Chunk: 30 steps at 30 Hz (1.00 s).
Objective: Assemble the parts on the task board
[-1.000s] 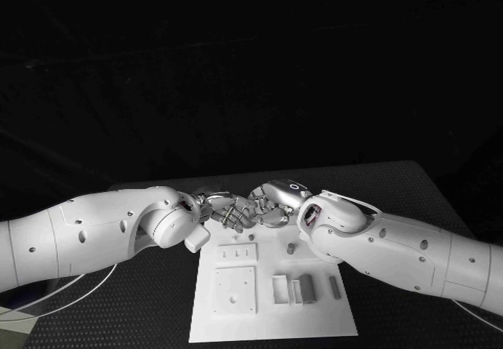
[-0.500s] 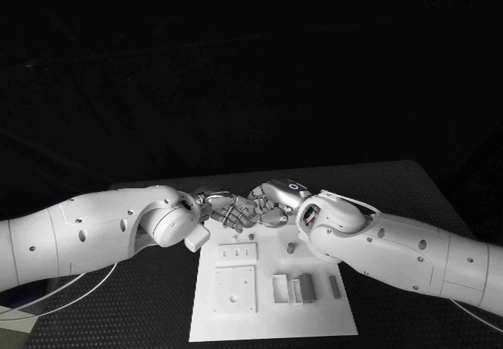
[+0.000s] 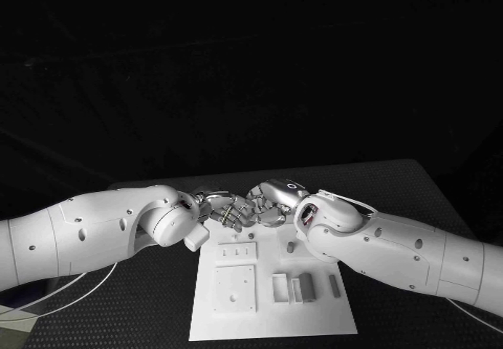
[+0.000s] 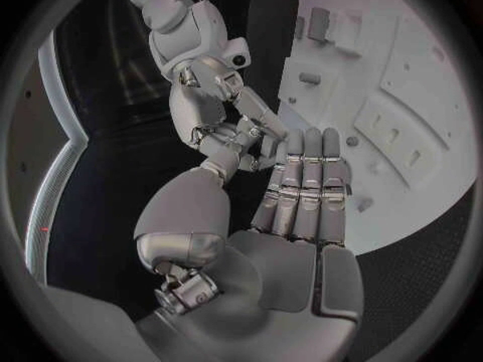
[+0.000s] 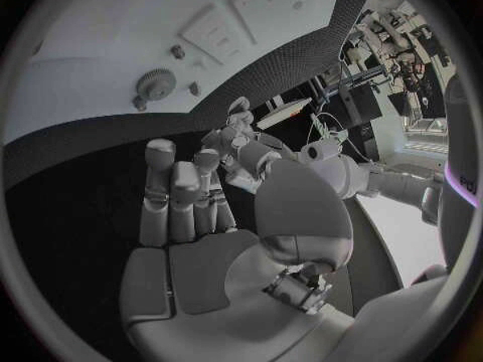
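**Q:** What has changed over the last second?

**Me:** Very little. My left hand (image 3: 222,209) and my right hand (image 3: 270,203) remain together just above the far edge of the task board (image 3: 270,323), fingertips meeting as they did before. My right forearm has crept slightly toward the left one; the board and its pieces have not moved.

**Q:** What are the hands holding?

**Me:** I cannot tell. From my left wrist, my left hand (image 4: 292,217) has its fingers straight and side by side, thumb bent in, and my right hand's fingertips (image 4: 264,141) touch them. From my right wrist, my right hand (image 5: 201,217) likewise has its fingers extended close together, with the left hand (image 5: 240,137) meeting them. Whether a small part sits between the tips is hidden.

**Q:** Where is the board, and how does it lie?

**Me:** It lies flat in the middle of the black worktop (image 3: 398,189), its long axis running from me toward the far side. Near its front edge, parts (image 3: 304,289) lie in a row, their long sides along that same axis. A small gear (image 5: 155,83) lies on the board near the edge, with a smaller piece beside it.
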### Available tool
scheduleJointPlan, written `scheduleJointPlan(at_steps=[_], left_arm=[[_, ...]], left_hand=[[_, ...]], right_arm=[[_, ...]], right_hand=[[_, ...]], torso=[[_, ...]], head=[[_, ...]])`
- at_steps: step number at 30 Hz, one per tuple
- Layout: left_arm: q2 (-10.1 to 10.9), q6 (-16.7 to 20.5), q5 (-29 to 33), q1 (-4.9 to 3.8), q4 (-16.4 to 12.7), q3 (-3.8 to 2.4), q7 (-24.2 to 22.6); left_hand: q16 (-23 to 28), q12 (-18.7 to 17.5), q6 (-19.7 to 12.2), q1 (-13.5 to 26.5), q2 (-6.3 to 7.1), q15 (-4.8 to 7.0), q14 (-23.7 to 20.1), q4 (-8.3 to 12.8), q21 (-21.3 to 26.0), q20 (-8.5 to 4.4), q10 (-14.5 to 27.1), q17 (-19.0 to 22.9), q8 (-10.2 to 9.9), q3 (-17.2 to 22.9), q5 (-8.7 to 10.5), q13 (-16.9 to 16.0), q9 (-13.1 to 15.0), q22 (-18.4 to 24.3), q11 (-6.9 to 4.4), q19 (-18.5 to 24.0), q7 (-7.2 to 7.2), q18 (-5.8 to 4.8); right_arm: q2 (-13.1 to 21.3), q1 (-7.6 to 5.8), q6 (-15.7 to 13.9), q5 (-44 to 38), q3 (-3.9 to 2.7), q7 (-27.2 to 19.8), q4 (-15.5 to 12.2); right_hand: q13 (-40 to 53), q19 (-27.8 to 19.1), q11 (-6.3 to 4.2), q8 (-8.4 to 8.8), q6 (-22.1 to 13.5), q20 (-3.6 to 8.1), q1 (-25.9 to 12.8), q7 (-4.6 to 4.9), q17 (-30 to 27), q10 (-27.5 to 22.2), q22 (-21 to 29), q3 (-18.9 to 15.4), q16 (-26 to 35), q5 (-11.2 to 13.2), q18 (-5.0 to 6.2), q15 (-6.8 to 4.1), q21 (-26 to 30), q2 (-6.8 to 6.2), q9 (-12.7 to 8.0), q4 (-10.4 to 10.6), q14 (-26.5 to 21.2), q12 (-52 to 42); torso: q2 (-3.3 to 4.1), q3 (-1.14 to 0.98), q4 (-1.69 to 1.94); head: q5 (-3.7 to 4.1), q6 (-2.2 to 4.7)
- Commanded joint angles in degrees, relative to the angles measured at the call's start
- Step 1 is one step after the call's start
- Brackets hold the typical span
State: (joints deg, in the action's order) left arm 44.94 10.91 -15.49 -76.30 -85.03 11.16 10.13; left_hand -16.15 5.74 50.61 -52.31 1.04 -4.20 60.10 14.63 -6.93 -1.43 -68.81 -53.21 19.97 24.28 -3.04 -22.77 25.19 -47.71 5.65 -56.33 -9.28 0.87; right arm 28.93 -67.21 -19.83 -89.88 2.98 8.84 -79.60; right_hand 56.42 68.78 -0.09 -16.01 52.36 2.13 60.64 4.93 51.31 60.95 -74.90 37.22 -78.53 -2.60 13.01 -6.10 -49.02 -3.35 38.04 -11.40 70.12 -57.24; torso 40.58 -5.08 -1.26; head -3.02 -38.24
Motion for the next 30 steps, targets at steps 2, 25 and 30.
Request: scheduleJointPlan(at_steps=[2, 25, 30], left_arm=[[-0.54, 0.04, 0.55, -0.17, -0.6, -0.25, -1.23], [-1.02, 1.74, -2.23, -0.18, -0.34, -0.25, 1.63], [-1.06, 1.92, -2.71, -0.18, -0.41, -0.26, 1.91]], left_hand=[[0.08, -0.02, 0.9, -0.27, -1.23, 0.17, 0.98, 0.88, 0.2, -0.1, -0.44, -0.24, 0.01, 0.04, 0.16, -0.36, 0.18, -0.23, -0.44, -0.77, 0.21, 0.97], [-0.73, 0.64, 3.95, 1.37, 0.07, 1.6, 3.88, 1.11, -0.64, -1.45, -3.28, -1.75, 0.79, -0.43, 0.17, -2.63, 0.59, -1.33, -1.81, -3.34, 1.56, 1.13], [-1.05, 0.69, 4.53, 0.4, -0.47, 1.86, 4.3, 1.7, -0.81, -1.72, -3.8, -2.02, 0.88, 0.01, 0.15, -3.14, 0.66, -1.66, -2.04, -3.78, 1.81, 1.06]], right_arm=[[-0.67, 0.29, 0.64, -0.2, 0.08, -1.91, -0.72], [-1.13, 0.4, 1.31, -0.29, 0.08, -1.53, -0.64], [-1.2, 0.4, 1.31, -0.3, 0.08, -1.53, -0.69]], right_hand=[[-0.06, 0.09, -0.01, -0.08, 1.82, 0.28, -0.01, 1.42, 0.08, 0.48, -0.71, 0.04, 0.34, -0.18, 1.99, -0.22, 0.33, -0.23, 0.02, -0.33, 0.3, 0.3], [-0.15, 0.22, -0.08, -0.1, 2.01, 0.34, -0.06, 1.34, 0.09, 0.58, -0.69, 0.02, 0.41, -0.18, 1.99, -0.29, 0.41, -0.55, 0.15, -0.43, 0.43, 0.3], [-0.15, 0.22, -0.08, -0.1, 2.01, 0.34, -0.06, 1.34, 0.09, 0.58, -0.69, 0.02, 0.41, -0.18, 1.99, -0.29, 0.41, -0.56, 0.15, -0.43, 0.43, 0.3]], torso=[[-0.01, -0.01, 0.01], [0.0, -0.04, 0.0], [0.01, -0.01, -0.02]], head=[[-0.01, -0.06], [-0.28, -0.52], [-0.29, -0.61]])
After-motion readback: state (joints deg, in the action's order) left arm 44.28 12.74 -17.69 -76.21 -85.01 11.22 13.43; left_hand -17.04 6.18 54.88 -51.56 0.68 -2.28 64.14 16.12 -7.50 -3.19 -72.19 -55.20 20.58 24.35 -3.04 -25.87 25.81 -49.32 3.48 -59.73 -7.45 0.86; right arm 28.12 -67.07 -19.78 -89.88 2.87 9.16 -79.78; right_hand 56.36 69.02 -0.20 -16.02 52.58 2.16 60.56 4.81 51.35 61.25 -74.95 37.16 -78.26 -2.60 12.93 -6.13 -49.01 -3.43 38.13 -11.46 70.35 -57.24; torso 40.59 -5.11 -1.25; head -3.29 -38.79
